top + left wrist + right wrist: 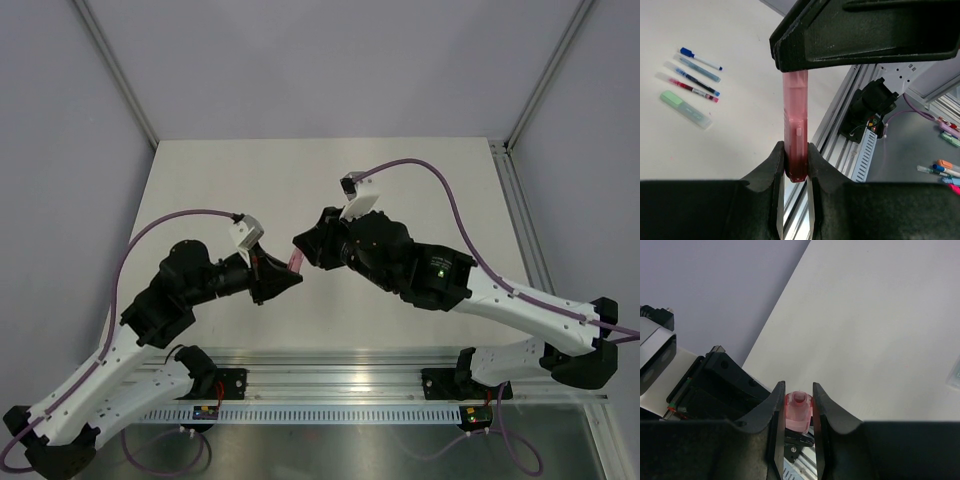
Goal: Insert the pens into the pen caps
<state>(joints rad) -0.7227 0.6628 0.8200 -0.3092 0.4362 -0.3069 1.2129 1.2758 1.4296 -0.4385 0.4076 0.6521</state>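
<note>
A pink translucent pen with its cap (295,262) on hangs in the air between both grippers, above the table's middle. My left gripper (796,150) is shut on its darker red end (796,165). My right gripper (797,390) is closed on the paler far end (798,412), seen end-on. The right gripper's black fingers (865,35) cover the tube's top in the left wrist view. On the table lie a blue-tipped white pen (700,58), a teal pen (700,69), a dark blue pen (692,79), a red pen (687,87) and a light green capped highlighter.
An aluminium rail (330,385) runs along the table's near edge below the grippers. More coloured pens (945,170) lie beyond the rail, off the table. A pale green object (955,375) shows at the right wrist view's right edge.
</note>
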